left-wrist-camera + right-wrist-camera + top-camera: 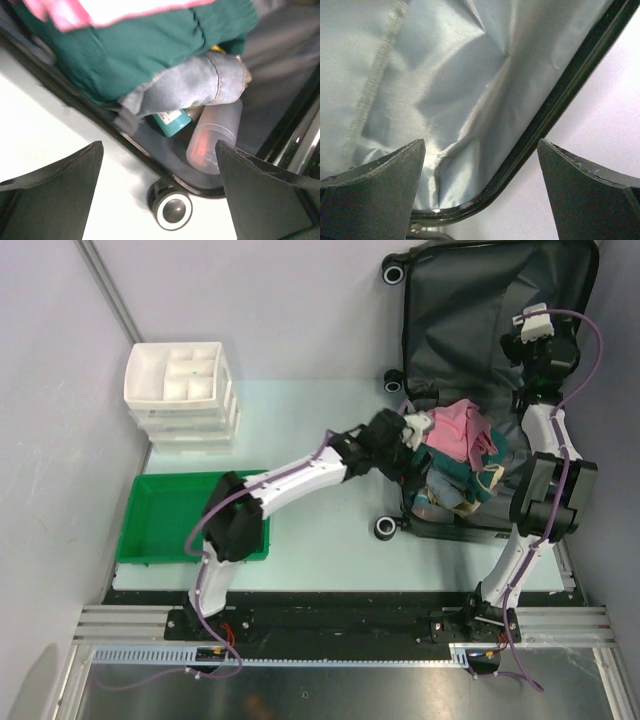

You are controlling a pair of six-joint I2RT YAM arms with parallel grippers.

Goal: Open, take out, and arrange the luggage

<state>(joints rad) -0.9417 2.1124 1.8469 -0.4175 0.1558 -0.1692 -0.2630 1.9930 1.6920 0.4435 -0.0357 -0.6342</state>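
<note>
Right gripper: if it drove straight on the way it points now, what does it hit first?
Most likely the grey lining of the open luggage lid, close to its black rim. The right gripper is open and empty; gap unclear.

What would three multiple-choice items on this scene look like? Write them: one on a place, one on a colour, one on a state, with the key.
1. The green tray lies:
A) left of the luggage, on the near side of the white drawer box
B) inside the luggage
C) on top of the drawer box

2. The top garment in the luggage is:
A) yellow
B) black
C) pink

3. The luggage is:
A) zipped shut
B) open, with clothes inside
C) open and empty

Key:
1 A, the top view shows it there.
2 C, pink cloth lies uppermost.
3 B, the lid is folded back and clothes fill the near half.
</note>
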